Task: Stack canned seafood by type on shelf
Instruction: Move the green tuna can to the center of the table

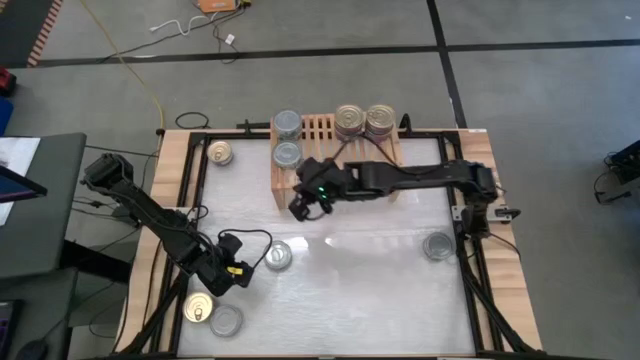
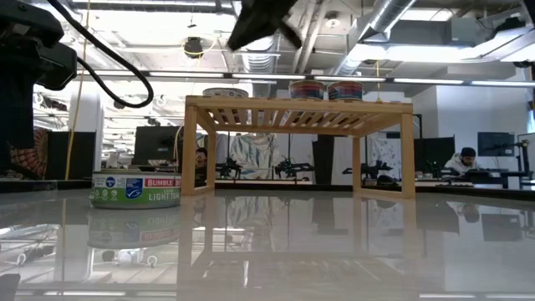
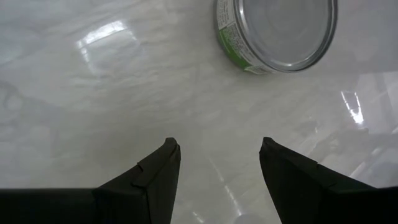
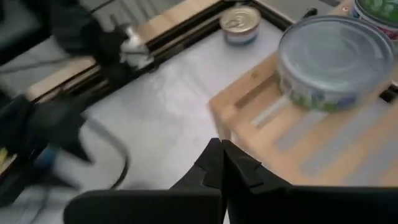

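Canned seafood sits in several groups in the high view: two silver-topped tins (image 1: 287, 124) (image 1: 287, 154) on the left end of the shelf (image 1: 318, 128), and two stacks (image 1: 350, 121) (image 1: 380, 121) on its right end, at upper centre of the frame. On the white tabletop (image 1: 380, 290), one gold-lidded tin (image 1: 219, 153) lies left of the shelf, one silver tin (image 1: 277, 256) at lower left of centre, one (image 1: 438, 245) at right, and a gold-lidded tin (image 1: 198, 308) touching a silver one (image 1: 227, 320) at lower left. My right end effector (image 1: 301, 208) hangs just below the shelf's left front corner, its fingers pressed together and empty; its wrist view shows a silver-topped tin (image 4: 334, 61) on the slats ahead. My left end effector (image 1: 240, 272) hovers at lower left, just left of the lone silver tin (image 3: 278, 32), its fingers (image 3: 155, 174) apart with nothing between them. In the low view a green-labelled tin (image 2: 136, 189) stands on the tabletop left of the shelf (image 2: 298, 111).
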Available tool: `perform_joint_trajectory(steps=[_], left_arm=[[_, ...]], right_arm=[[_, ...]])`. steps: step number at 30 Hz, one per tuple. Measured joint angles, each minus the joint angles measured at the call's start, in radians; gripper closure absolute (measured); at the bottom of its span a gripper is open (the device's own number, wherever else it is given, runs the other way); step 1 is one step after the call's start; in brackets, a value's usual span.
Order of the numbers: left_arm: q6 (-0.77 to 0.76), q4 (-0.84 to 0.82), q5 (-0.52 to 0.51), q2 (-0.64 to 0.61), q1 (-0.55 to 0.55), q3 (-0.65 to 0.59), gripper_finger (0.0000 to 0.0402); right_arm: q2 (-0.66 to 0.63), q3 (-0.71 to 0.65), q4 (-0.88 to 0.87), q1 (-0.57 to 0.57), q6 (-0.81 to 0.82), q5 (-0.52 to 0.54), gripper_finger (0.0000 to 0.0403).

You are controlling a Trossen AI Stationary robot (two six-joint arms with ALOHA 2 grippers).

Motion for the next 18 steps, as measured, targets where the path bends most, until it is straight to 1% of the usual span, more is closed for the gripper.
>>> perform_joint_trajectory(steps=[4, 7, 9, 10, 13, 15, 18], left_arm=[[-0.002, 0.002, 0.000, 0.000, 0.000, 0.000, 0.0190], [-0.030, 0.002, 0.000, 0.000, 0.000, 0.000, 0.0190], [-0.037, 0.001, 0.000, 0.000, 0.005, 0.000, 0.0190], [-0.036, 0.003, 0.000, 0.000, 0.010, 0.000, 0.0190], [-0.016, 0.025, 0.000, 0.000, 0.030, 0.000, 0.0190], [0.005, 0.039, -0.004, 0.000, 0.047, 0.000, 0.0190], [0.007, 0.049, -0.022, 0.000, 0.075, 0.000, 0.0190]], right_arm=[[-0.076, 0.000, -0.168, 0.075, 0.022, 0.009, 0.0381], [-0.099, 0.000, -0.349, 0.147, 0.074, 0.076, 0.0379], [-0.102, -0.037, -0.440, 0.194, 0.135, 0.087, 0.0382], [-0.105, -0.078, -0.452, 0.219, 0.170, 0.087, 0.0385], [-0.126, -0.233, -0.397, 0.296, 0.297, 0.086, 0.0389], [-0.157, -0.345, -0.301, 0.345, 0.396, 0.071, 0.0389], [-0.212, -0.505, -0.109, 0.412, 0.527, 0.054, 0.0389]])
